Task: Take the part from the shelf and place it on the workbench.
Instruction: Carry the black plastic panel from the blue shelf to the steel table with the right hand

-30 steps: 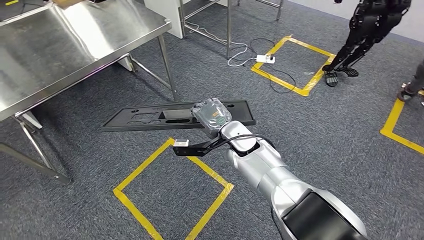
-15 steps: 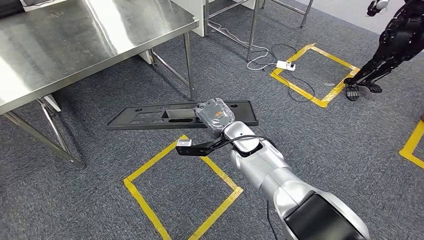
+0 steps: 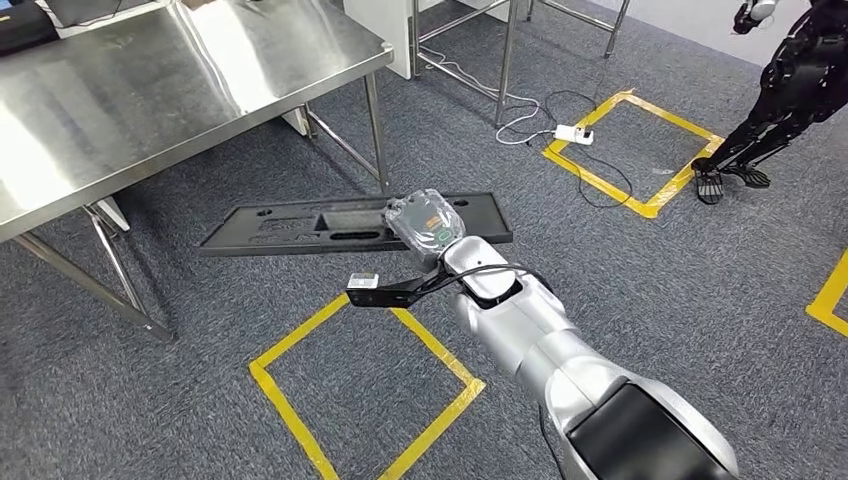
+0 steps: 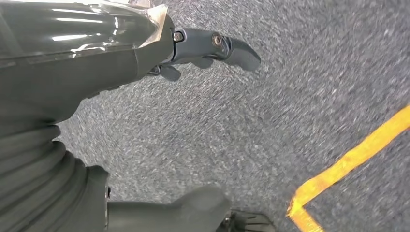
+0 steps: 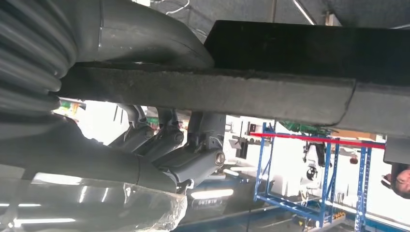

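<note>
Right hand [image 3: 428, 226] grips the black part [image 3: 300, 226]; left wrist view shows left hand [image 4: 72, 72] spread above carpet [image 4: 290, 96].

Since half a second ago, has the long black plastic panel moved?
Yes, slightly: the long black plastic panel, held by the right hand, has edged nearer the steel workbench's leg.

Part [image 3: 300, 225]: black. Counter [image 3: 150, 80], upper left: bare silver steel. Floor [image 3: 650, 280]: speckled grey carpet marked with yellow tape squares [image 3: 365, 390]. Right arm [image 3: 540, 340]: silver.
</note>
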`<state>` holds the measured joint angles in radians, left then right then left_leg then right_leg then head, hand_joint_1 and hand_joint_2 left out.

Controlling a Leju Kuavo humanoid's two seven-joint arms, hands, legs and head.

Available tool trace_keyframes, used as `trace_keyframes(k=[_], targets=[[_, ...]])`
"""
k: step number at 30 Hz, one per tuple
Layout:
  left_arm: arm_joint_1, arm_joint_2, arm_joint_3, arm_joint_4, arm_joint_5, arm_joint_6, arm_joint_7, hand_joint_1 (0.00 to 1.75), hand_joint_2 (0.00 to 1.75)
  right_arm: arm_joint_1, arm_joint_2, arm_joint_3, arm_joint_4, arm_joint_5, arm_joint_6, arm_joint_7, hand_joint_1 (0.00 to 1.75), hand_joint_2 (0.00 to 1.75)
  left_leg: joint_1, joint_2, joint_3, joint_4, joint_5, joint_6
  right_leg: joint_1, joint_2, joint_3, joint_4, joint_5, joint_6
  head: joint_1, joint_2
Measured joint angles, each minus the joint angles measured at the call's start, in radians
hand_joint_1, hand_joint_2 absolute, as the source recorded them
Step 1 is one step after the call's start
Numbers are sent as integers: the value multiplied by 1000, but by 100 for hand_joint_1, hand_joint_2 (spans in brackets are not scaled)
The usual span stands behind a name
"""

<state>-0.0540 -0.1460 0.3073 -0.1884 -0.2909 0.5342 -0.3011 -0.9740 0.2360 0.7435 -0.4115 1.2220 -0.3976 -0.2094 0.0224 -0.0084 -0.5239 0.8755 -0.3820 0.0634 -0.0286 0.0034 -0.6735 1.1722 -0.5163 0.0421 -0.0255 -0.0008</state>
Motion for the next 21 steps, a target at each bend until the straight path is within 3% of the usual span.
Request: trace_keyframes(k=[1,2,4,5,6,7,9,11,13,15,16,17,18,19,21], targets=[[0,0,0,0,0,1,0,0,175,2,-3,0,1,1,0,0,150,175,4,-1,0,4,-4,-6,-5,0,-24,39,-9,7,0,0],[1,-1,0,0,0,1,0,0,175,5,-5,0,2,3,0,-2,150,175,9,-2,-1,12,-10,-16,-11,0,-29,41,-1,19,1,0],[3,-1,0,0,0,3,0,0,175,8,-8,0,3,4,0,-4,150,175,25,-3,-9,46,-33,-45,-26,-3,15,-58,49,53,1,0],[3,2,1,0,0,4,0,0,175,8,-9,-1,3,5,0,-5,150,175,30,-3,-19,68,-47,-62,-30,-2,40,-106,69,65,4,0],[2,4,1,0,-1,6,0,0,175,8,-9,-1,3,5,0,-6,150,175,33,-4,-31,94,-62,-76,-33,0,54,-136,79,63,7,0],[1,6,2,0,-1,7,-1,0,175,9,-8,-1,3,5,0,-7,150,175,33,-4,-41,113,-73,-86,-34,2,56,-142,78,53,6,0],[2,7,3,0,-1,9,-1,0,175,14,-8,-2,4,5,1,-7,150,175,36,-3,-52,129,-79,-94,-30,5,45,-124,70,23,-1,0],[4,7,3,0,-1,10,-1,0,175,16,-8,-2,4,6,1,-7,150,175,41,2,-58,142,-89,-96,-25,6,42,-118,67,9,-9,0],[3,6,3,0,-1,10,-1,0,175,13,-7,-3,4,5,1,-7,150,175,40,9,-99,224,-133,-93,-19,6,44,-119,64,-1,-12,0],[3,6,3,0,-1,10,-2,0,175,12,-7,-3,5,5,1,-7,150,175,32,10,-178,370,-191,-85,-10,5,46,-120,61,-9,-14,0],[4,6,3,0,-1,10,-2,0,175,13,-7,-3,5,5,1,-7,150,175,27,10,-214,428,-204,-79,-4,4,47,-120,59,-12,-14,0],[4,6,3,0,-1,10,-3,0,175,15,-7,-3,5,6,1,-7,150,175,22,9,-233,452,-199,-69,2,5,49,-120,57,-15,-15,0],[5,6,4,0,-1,10,-3,0,175,16,-7,-3,5,6,1,-7,150,175,14,9,-233,436,-175,-56,9,5,53,-120,54,-19,-15,0],[5,6,4,0,-2,10,-3,0,175,16,-7,-3,5,6,1,-7,150,175,5,9,-214,384,-137,-40,14,6,58,-120,52,-22,-14,0],[3,7,4,0,-2,11,-3,0,175,11,-5,-3,5,6,1,-7,150,175,-16,10,-154,252,-73,-5,22,6,66,-122,47,-28,-13,0]])
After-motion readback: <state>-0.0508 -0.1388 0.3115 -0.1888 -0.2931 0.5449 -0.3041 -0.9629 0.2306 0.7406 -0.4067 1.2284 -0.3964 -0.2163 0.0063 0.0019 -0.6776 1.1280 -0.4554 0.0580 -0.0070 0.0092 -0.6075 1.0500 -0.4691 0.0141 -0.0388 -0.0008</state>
